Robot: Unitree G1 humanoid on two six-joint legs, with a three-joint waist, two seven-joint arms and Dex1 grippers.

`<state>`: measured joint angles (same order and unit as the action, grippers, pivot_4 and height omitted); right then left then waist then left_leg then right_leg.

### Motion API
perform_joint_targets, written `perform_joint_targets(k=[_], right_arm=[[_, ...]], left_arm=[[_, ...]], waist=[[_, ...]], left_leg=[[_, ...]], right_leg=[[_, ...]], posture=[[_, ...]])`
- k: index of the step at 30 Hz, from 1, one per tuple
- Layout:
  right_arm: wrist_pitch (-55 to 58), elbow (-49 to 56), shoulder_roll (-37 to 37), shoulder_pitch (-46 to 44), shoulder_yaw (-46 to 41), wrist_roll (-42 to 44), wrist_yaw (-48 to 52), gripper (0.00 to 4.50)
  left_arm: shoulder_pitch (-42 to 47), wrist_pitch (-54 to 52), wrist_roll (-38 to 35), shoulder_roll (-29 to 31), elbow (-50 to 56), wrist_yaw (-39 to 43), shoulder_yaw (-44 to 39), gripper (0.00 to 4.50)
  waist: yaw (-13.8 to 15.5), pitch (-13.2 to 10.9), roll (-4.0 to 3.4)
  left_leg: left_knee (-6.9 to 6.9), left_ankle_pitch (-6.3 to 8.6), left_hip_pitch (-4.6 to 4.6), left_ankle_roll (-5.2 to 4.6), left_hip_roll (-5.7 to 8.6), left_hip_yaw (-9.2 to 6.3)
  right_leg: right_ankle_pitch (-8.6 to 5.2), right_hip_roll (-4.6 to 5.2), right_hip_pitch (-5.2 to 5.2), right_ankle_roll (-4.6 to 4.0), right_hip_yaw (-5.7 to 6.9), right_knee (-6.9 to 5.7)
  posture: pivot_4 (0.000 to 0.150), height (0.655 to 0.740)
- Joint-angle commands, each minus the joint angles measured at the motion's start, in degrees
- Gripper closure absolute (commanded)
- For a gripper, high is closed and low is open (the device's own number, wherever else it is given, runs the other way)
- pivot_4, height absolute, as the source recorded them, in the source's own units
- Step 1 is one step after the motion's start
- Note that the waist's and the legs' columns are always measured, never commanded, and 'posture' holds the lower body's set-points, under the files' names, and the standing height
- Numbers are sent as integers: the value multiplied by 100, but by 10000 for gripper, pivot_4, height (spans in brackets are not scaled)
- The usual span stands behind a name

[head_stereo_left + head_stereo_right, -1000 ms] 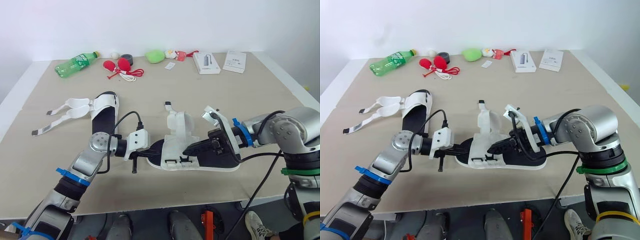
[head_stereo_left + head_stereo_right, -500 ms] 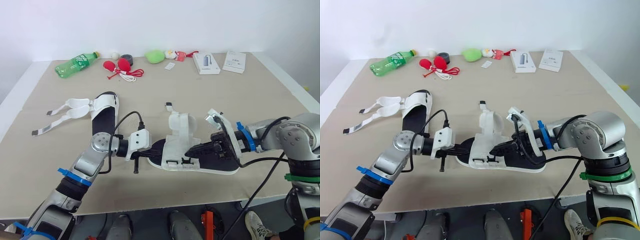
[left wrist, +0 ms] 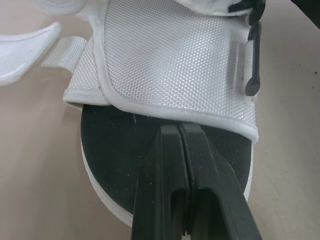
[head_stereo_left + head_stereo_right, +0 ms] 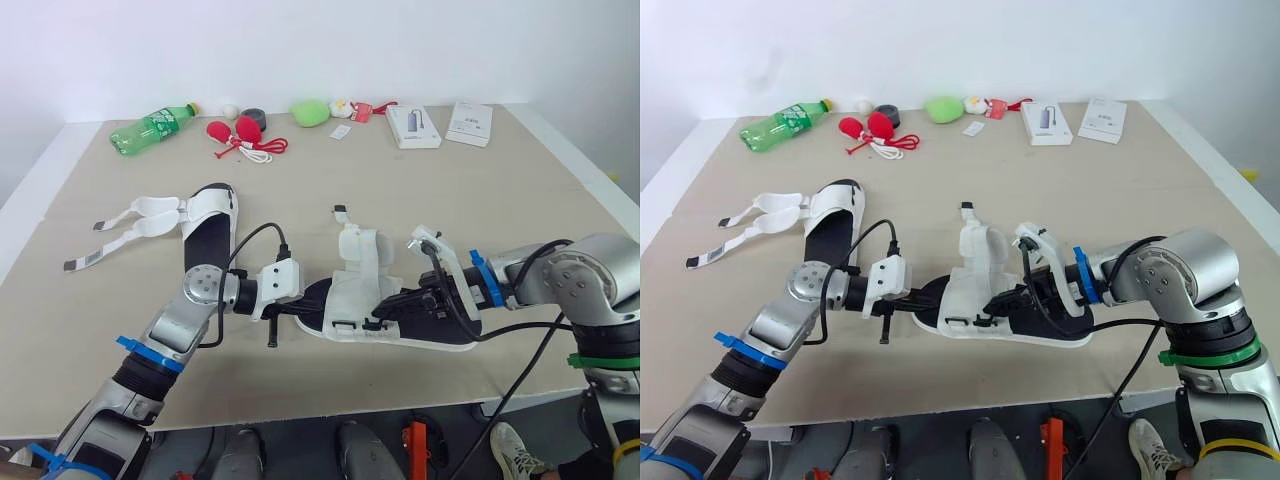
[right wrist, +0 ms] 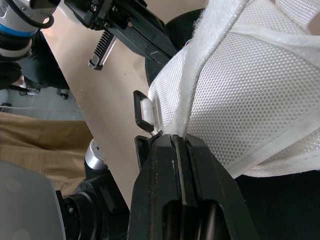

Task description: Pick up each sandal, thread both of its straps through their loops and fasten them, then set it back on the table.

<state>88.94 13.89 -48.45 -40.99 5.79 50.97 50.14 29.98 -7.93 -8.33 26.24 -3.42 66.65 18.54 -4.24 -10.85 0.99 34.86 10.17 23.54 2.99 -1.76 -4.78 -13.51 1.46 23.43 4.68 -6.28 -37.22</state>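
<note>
We logged the first sandal (image 4: 355,290) near the counter's (image 4: 450,200) front edge, fastening apparently unfinished, left hand (image 3: 180,127) clenched at its toe, right hand (image 5: 175,137) grasping its white upper; second sandal (image 4: 205,230), toward the left edge, straps loose.

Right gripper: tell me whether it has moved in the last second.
Yes, slightly. The right gripper has sunk lower over the sandal, toward the table's near edge, its fingers shut on the white strap.
</note>
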Motion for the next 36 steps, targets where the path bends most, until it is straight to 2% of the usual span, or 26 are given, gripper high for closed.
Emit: perform_joint_targets(k=[1,6,7,8,12,26,29,33,36], right_arm=[[140,329,-95,15,-80,240,115,44370],[67,491,-125,190,-131,267,72,44370],[62,516,-131,216,-165,296,84,38075],[21,554,-135,240,-198,303,88,35580],[-97,522,-63,179,-342,267,6,16670],[-358,-681,464,-660,-478,-175,-428,16670],[-333,-828,591,-710,-625,-181,-526,24078],[-110,-640,624,-583,-761,-13,-566,43992],[133,-261,707,-305,-848,162,-620,43992]], left_arm=[[-7,-48,88,38,-3,-13,66,45000],[-5,-48,94,19,-10,-29,63,45000],[-7,-45,98,16,-15,-30,61,45000],[-8,-45,100,14,-19,-31,60,45000],[-9,-37,109,6,-27,-33,63,45000],[18,23,124,-36,-62,-32,87,45000],[7,17,118,-21,-46,-32,77,45000],[-24,2,116,-12,-10,-44,77,45000],[-32,-1,116,-12,-3,-45,82,45000]], waist=[[1,0,0],[1,0,0],[2,0,0],[1,0,0],[-1,0,0],[-1,0,0],[-1,0,0],[-1,0,0],[0,0,0]], left_leg=[[0,1,0,-1,0,0],[0,2,-1,-3,0,0],[1,2,-2,-3,0,0],[1,2,-2,-3,0,0],[0,2,-2,-3,0,0],[2,2,4,-3,0,0],[2,2,3,-3,0,0],[2,2,2,-3,0,0],[1,2,3,-4,0,0]], right_leg=[[0,0,0,0,0,0],[0,0,0,0,0,0],[0,0,-1,1,0,0],[0,0,-1,1,0,0],[0,-1,0,0,0,0],[2,0,1,0,0,0],[2,0,1,0,0,0],[2,0,1,1,0,0],[1,0,0,0,0,0]], posture=[[1500,7400],[1500,7400],[1500,7400],[1500,7400],[1500,7400],[1500,7400],[1500,7400],[1500,7400],[1500,7400]])
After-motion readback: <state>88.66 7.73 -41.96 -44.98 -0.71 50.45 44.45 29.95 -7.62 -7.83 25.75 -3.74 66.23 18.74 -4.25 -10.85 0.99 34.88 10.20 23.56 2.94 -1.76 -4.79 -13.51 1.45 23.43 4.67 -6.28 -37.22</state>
